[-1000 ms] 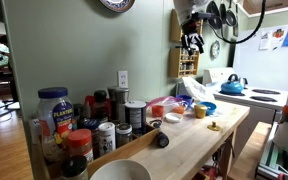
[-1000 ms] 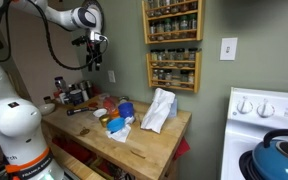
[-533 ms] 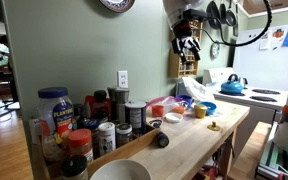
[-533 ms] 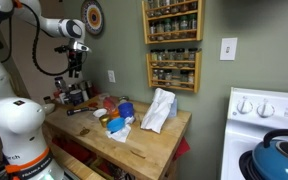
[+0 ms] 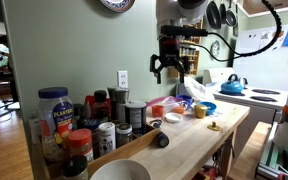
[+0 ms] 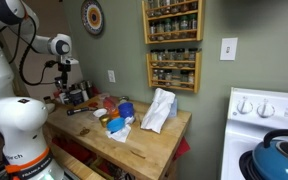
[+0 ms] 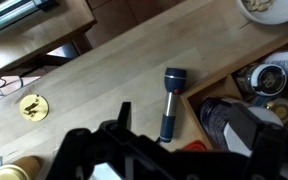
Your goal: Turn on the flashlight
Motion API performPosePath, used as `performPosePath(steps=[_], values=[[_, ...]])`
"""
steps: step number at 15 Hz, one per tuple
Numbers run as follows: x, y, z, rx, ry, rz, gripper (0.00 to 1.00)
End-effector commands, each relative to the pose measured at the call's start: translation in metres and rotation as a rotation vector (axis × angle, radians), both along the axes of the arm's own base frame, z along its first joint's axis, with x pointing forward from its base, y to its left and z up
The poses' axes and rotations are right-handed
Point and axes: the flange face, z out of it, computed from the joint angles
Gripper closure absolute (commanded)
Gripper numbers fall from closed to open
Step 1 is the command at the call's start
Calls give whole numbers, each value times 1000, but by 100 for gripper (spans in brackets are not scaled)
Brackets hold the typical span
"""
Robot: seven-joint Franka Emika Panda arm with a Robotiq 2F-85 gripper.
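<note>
The flashlight (image 7: 171, 100) lies on its side on the wooden surface (image 7: 104, 70), just beside the cluster of jars (image 7: 229, 125). The pincer (image 5: 169, 70) hangs high above the jars, spread wide and gripping nothing. A small yellow object (image 7: 30, 106) sits well apart from the jars.

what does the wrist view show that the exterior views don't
Only the wrist view: the flashlight from above, full length, lying flat on the wooden counter. Only the exterior views: the gripper hanging high above the counter with jaws open, the wall spice racks, and the blue kettle. Both: the flashlight, the small yellow piece and the white bowl.
</note>
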Motion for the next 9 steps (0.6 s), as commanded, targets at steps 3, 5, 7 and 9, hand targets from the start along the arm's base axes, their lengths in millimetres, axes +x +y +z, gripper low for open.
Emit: performPosePath(steps=[3, 5, 7, 9], values=[[-7, 12, -16, -3, 0, -3, 0], [-8, 16, -19, -9, -5, -2, 0], [-13, 23, -30, -23, -9, -15, 0], [-19, 28, -42, -42, -15, -15, 26]])
